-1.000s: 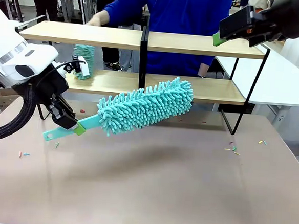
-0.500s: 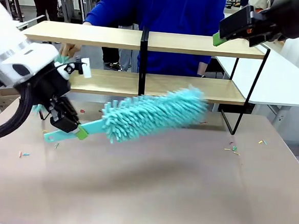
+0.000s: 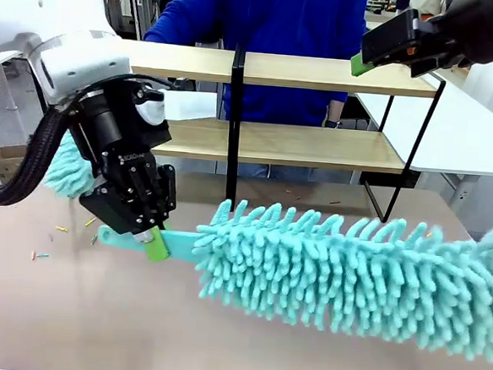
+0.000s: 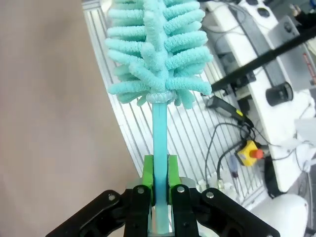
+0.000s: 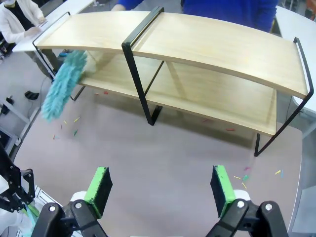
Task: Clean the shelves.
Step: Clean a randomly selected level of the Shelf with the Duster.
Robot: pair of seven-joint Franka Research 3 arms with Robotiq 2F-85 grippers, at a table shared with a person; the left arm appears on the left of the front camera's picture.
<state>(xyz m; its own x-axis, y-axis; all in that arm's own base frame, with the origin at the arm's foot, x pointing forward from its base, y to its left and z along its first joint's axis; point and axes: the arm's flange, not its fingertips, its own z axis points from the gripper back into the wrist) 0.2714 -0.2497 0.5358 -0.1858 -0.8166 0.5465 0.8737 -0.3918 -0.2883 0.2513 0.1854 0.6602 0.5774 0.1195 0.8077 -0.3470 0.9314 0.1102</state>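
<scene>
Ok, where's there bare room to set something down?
Free: top board either side of the black post; lower board right of it. Crowded: table under the duster in the left gripper; shelves, left end, by a second duster.

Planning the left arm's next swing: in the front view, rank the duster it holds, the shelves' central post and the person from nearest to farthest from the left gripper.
1. Held duster: handle clamped in the left gripper.
2. Central post of the shelves: farther back, mid-table.
3. Person: beyond the shelves, at the far side.
</scene>
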